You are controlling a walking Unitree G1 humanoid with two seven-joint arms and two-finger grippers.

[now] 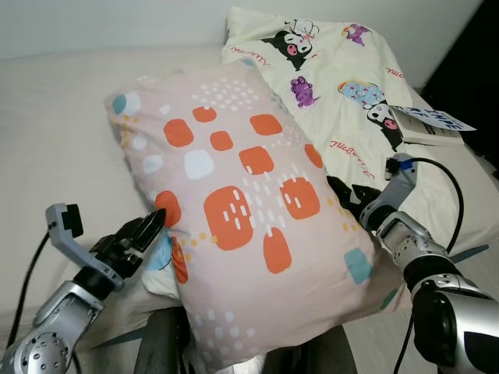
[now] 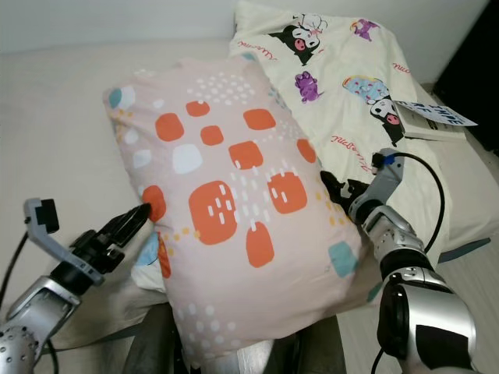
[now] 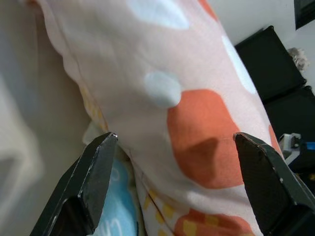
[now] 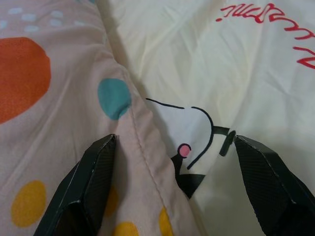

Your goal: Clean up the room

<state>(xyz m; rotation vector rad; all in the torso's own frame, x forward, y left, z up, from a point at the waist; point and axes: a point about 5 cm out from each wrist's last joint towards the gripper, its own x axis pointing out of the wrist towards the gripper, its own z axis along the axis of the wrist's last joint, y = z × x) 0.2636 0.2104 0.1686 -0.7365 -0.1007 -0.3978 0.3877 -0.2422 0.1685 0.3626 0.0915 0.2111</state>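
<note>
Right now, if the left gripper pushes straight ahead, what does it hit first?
The pink patterned pillow: the left gripper, open, points at its side edge, apparently at or just short of the fabric.

Red cursive script repeats across the cream cartoon-print pillowcase (image 1: 343, 78) but stays unreadable, and the book (image 1: 431, 125) at the bed's edge carries lettering too small to make out.

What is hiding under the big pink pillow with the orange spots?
Under the pink pillow, near the left gripper, a bit of light blue and white cloth peeks out. Behind it lies a cream cartoon-print pillow. The rest underneath is covered.
</note>
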